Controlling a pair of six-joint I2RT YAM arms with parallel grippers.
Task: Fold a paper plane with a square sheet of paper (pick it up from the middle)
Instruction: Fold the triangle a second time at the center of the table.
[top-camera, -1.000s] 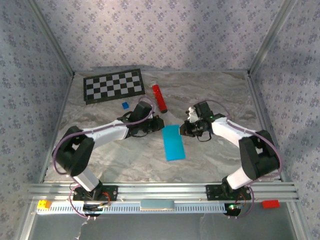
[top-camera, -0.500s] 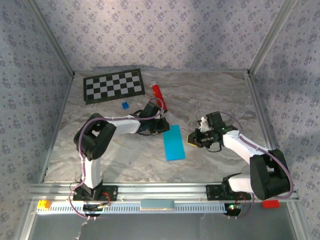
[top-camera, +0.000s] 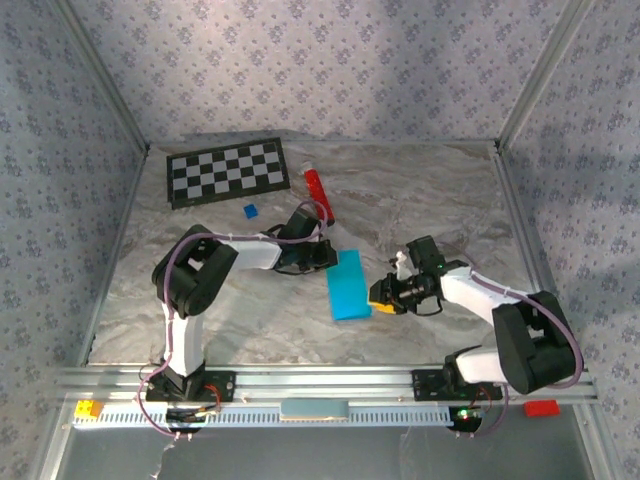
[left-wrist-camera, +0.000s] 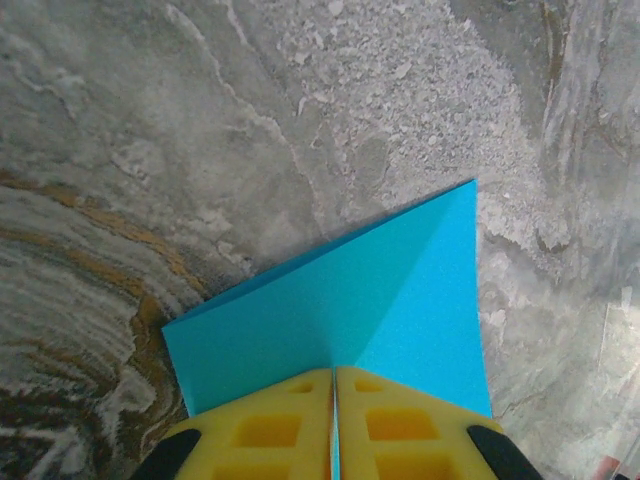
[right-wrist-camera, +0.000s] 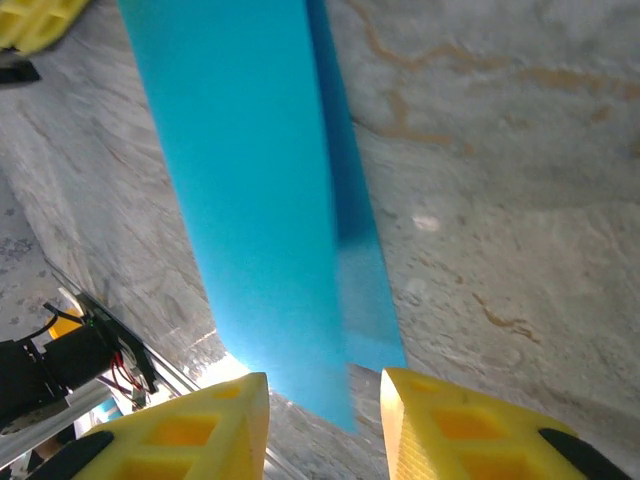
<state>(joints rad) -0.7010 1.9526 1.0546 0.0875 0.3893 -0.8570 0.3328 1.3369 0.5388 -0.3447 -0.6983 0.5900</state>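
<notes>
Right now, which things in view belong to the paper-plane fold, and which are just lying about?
In the job:
- cyan sheet of paper, folded in half
- left gripper, shut on its edge
- right gripper, jaws apart at its edge

Lying about:
- checkerboard
- red cylinder
- small dark-blue block
- yellow block and red block by the front rail

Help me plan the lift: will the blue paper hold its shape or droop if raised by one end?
Probably droops: the paper looks thin and bends along a line at the left gripper pinching it. Likely very light, so a nudge may slide it across the smooth table. Its doubled layers may add slight stiffness lengthwise.
</notes>
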